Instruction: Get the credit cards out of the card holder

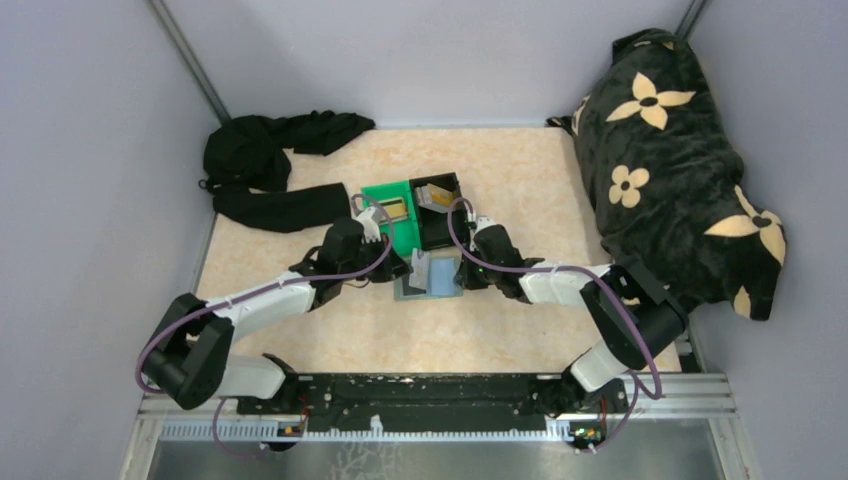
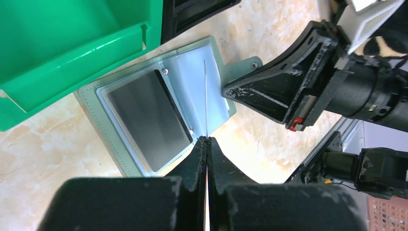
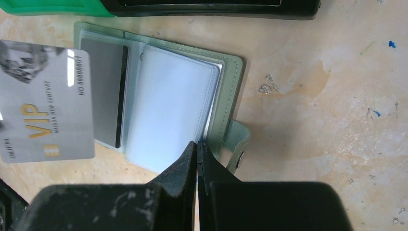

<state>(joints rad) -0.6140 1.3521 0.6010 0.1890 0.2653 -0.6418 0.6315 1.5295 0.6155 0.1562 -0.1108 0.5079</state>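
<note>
Grey "VIP" card [image 3: 45,101] on edge, pinched in left end effector [image 2: 207,140]; right end effector [image 3: 197,144] clenched. Card holder [image 3: 168,106] open, lengthwise along the near side of the green and black bins.

Bright, even, diffuse light from above; shadows soft and faint. Overhead view sharp. Wrist views: nearest foreground soft, pale glare on card holder [image 3: 168,110] sleeve, mirror sheen on credit card [image 3: 45,101].
</note>
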